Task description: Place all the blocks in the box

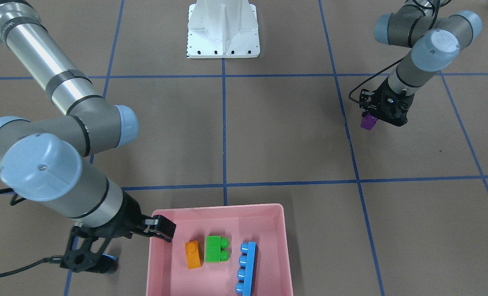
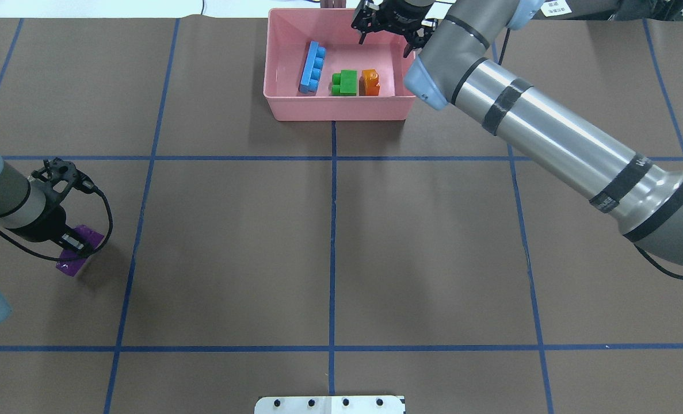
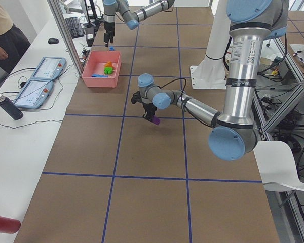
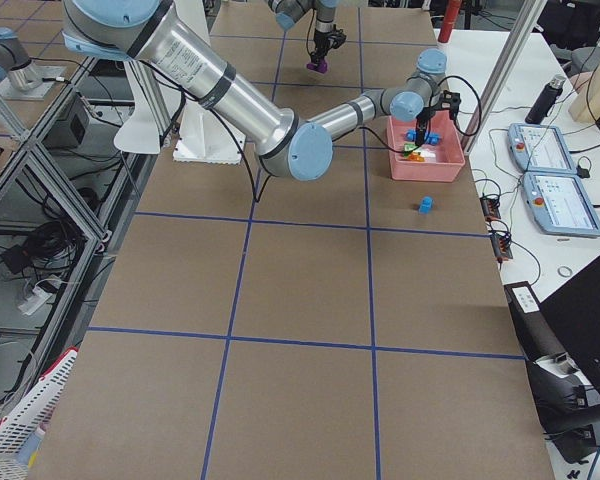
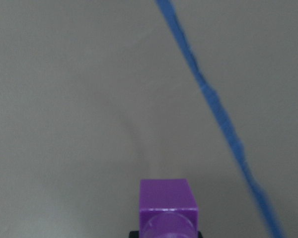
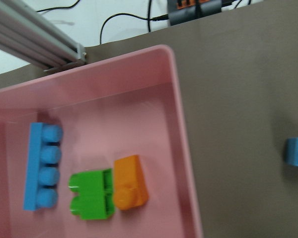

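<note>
Brown table (image 2: 232,230), ruled into squares by blue tape lines (image 2: 332,230).

Overhead view: the pink box (image 2: 341,112) stands at the far edge, near the centre. Inside it lie the long light-blue block (image 2: 312,66), the green block (image 2: 344,83) and the orange block (image 2: 370,82), in a row. The right gripper (image 2: 386,43) hangs over the box's far right corner with its fingers spread wide and nothing between them. At the view's left edge the left gripper (image 2: 75,248) is clamped on the purple block (image 2: 68,267), well apart from the box.

Front-facing view: the same three blocks are in the box, with the green one's studs turned toward the light-blue one. The small blue block (image 1: 111,258) shows only as a sliver behind the right gripper, on the table just outside the box's corner. A white base (image 1: 223,28) stands at the top.

Left side view: the near arm holds the purple block low over the table. The block does not touch the surface.

Right side view: the small blue block lies on the table on the box's near side, apart from it.

Left wrist view: the purple block sits at the bottom edge, gripped from both sides, over bare table with one tape line beside it.

Right wrist view: the three blocks lie in the box, and the small blue block is outside the rim at the right edge.
</note>
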`<state>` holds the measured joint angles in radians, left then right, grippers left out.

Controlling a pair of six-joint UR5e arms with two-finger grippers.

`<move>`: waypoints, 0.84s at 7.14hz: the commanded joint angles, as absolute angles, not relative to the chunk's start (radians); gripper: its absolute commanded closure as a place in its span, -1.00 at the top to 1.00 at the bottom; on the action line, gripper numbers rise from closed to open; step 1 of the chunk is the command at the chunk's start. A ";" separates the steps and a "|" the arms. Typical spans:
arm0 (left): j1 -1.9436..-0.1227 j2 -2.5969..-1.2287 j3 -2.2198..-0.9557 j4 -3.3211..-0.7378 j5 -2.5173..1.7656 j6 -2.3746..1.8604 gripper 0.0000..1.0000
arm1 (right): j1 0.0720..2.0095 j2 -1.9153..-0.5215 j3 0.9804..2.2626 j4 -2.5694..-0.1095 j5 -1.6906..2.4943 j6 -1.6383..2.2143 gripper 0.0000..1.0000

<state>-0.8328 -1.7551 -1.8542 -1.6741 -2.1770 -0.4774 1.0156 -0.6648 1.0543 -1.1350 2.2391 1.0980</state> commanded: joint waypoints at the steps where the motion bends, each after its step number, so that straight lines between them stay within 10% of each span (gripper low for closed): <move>1: -0.870 -2.071 -1.797 -1.487 -2.184 -0.630 -1.00 | 1.071 -0.807 1.120 -1.134 2.261 0.903 1.00; 4: -0.923 -2.542 -1.308 -1.570 -2.183 -0.808 -1.00 | 1.056 -0.792 1.019 -1.120 2.073 0.865 1.00; 6: -0.942 -2.612 -1.069 -1.870 -2.160 -0.926 -1.00 | 1.042 -0.712 0.921 -1.108 2.007 0.871 1.00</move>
